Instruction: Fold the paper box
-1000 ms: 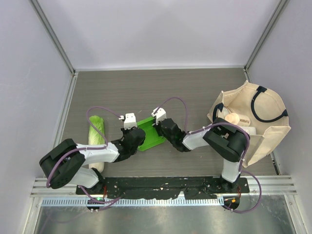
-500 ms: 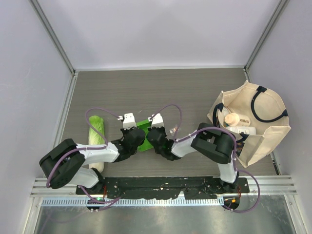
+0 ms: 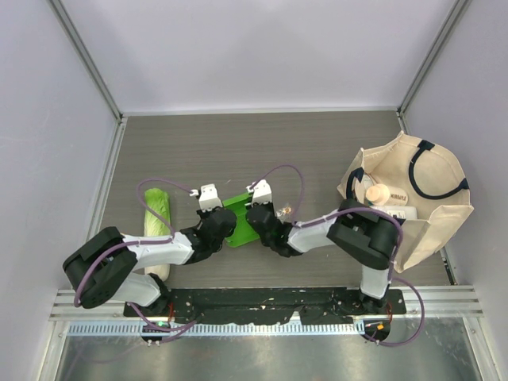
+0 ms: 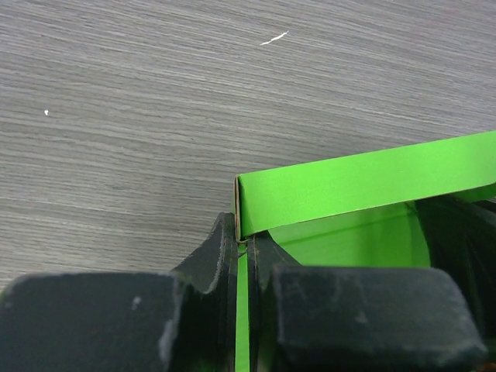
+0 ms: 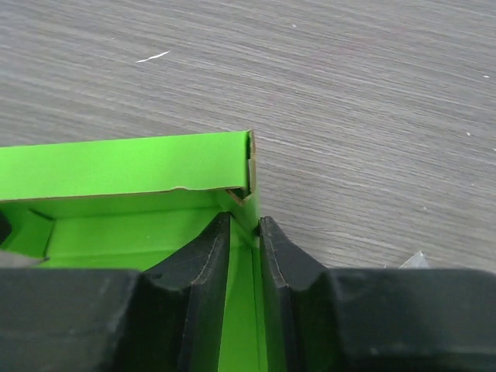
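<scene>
The paper box [image 3: 240, 216] is a bright green cardboard piece with its walls folded up, lying on the table between both grippers. In the left wrist view its far wall [image 4: 349, 186] runs across, and my left gripper [image 4: 244, 234] is shut on the left side wall at the corner. In the right wrist view the box [image 5: 124, 167] shows its far wall and inner floor. My right gripper [image 5: 245, 225] straddles the right side wall near the corner, open a little, with the wall close to the right finger [image 5: 279, 248]. From above, the left gripper [image 3: 225, 224] and the right gripper [image 3: 255, 217] flank the box.
A long pale-green cabbage [image 3: 158, 221] lies under my left arm. A beige tote bag [image 3: 432, 218] with a bottle [image 3: 381, 194] inside stands at the right. Grey walls enclose the table on three sides.
My right gripper slid left along the box toward the left gripper, then eased back slightly right. Its jaws closed and have parted a little again. The left gripper has held still.
</scene>
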Available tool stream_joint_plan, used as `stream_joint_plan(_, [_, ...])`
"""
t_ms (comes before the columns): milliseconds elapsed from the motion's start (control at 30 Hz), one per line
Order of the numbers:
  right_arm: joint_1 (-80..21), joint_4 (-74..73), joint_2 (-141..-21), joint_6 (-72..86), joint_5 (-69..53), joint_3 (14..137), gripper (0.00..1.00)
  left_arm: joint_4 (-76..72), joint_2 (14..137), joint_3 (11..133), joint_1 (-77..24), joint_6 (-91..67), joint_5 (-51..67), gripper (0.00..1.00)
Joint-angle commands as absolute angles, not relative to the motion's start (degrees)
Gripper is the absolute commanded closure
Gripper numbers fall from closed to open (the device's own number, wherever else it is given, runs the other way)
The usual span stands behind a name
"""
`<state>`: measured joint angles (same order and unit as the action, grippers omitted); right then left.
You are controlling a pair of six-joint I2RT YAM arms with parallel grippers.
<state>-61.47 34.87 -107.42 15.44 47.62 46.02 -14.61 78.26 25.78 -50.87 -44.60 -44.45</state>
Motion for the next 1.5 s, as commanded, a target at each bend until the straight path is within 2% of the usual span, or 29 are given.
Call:
stream_joint_plan(0, [-58.2,34.5,-99.0,12.8,25.8,41.3,0.72,-12.4,79.7,26.2,-51.3,-47.2,-41.3,1.0])
stream_joint_plan(100, [-55.5,32.5,-94.1,11.9,14.2,37.3,0.63,-11.8,79.5,26.4,-51.3,-46.5,-41.7,1.0])
stream_joint_plan(133, [-55.0,31.6,-93.1,11.6,13.7,36.1,0.57,-11.8,79.4,26.4,-51.4,-46.2,-41.7,1.0])
stream_joint_plan(233, [-52.0,30.1,-88.7,11.4,11.7,34.0,0.52,-11.3,78.9,26.3,-51.3,-45.9,-42.0,1.0])
stream_joint_plan(367, [-50.2,31.2,-87.6,8.3,7.8,34.3,0.51,-11.2,78.7,26.3,-51.3,-45.3,-42.0,1.0])
stream_joint_plan(667, [-46.7,32.9,-95.3,1.7,2.9,42.3,0.55,-10.9,78.6,27.0,-51.4,-43.9,-41.6,1.0])
stream_joint_plan(767, [-46.7,33.3,-98.1,0.4,4.9,45.2,0.58,-11.1,78.7,27.2,-51.4,-43.3,-41.3,1.0])
stream_joint_plan(867, [-46.8,32.4,-100.3,0.3,6.8,47.3,0.66,-10.9,78.8,27.4,-51.4,-43.1,-41.5,1.0])
stream_joint_plan(933, [-47.5,33.8,-101.0,0.3,8.6,47.1,0.79,-10.7,78.9,27.5,-51.4,-43.1,-41.8,1.0])
stream_joint_plan(967, [-47.9,34.3,-101.9,1.0,13.5,47.1,0.85,-10.6,79.1,27.9,-51.3,-43.4,-41.9,1.0])
stream_joint_plan(1000, [-49.7,35.3,-102.6,1.7,16.1,46.9,0.99,-10.4,79.3,28.0,-51.3,-43.7,-42.2,1.0])
stream_joint_plan(1033, [-51.7,36.2,-103.2,2.1,23.6,46.8,1.0,-9.6,79.5,28.5,-51.3,-44.3,-42.6,1.0])
stream_joint_plan(1067, [-54.0,37.9,-105.4,2.0,42.5,46.7,1.0,-9.1,79.8,29.1,-51.4,-45.5,-42.9,1.0])
stream_joint_plan(1100, [-58.7,40.6,-106.7,2.6,54.5,47.5,1.0,-8.5,80.2,29.5,-51.3,-46.7,-43.2,1.0])
stream_joint_plan(1167, [-60.5,42.8,-110.1,3.4,64.6,48.5,1.0,-6.2,80.4,30.7,-51.4,-49.7,-43.5,1.0])
stream_joint_plan(1200, [-60.9,42.9,-111.1,4.7,66.0,49.0,1.0,-5.8,80.3,30.8,-51.4,-50.3,-43.3,1.0])
stream_joint_plan(1300, [-60.6,40.9,-111.1,7.7,63.8,48.8,1.0,-5.0,80.8,31.3,-51.3,-51.3,-42.4,1.0])
stream_joint_plan(1367, [-60.4,40.3,-109.9,7.1,58.0,47.7,0.99,-4.6,81.2,31.3,-51.4,-51.6,-42.4,1.0])
stream_joint_plan(1433, [-59.2,40.5,-105.6,7.2,44.5,45.5,0.88,-4.7,81.5,30.8,-51.3,-51.9,-42.5,1.0])
stream_joint_plan(1467, [-58.4,37.4,-103.6,7.9,38.8,44.1,0.77,-4.7,81.5,30.7,-51.4,-51.9,-42.8,1.0])
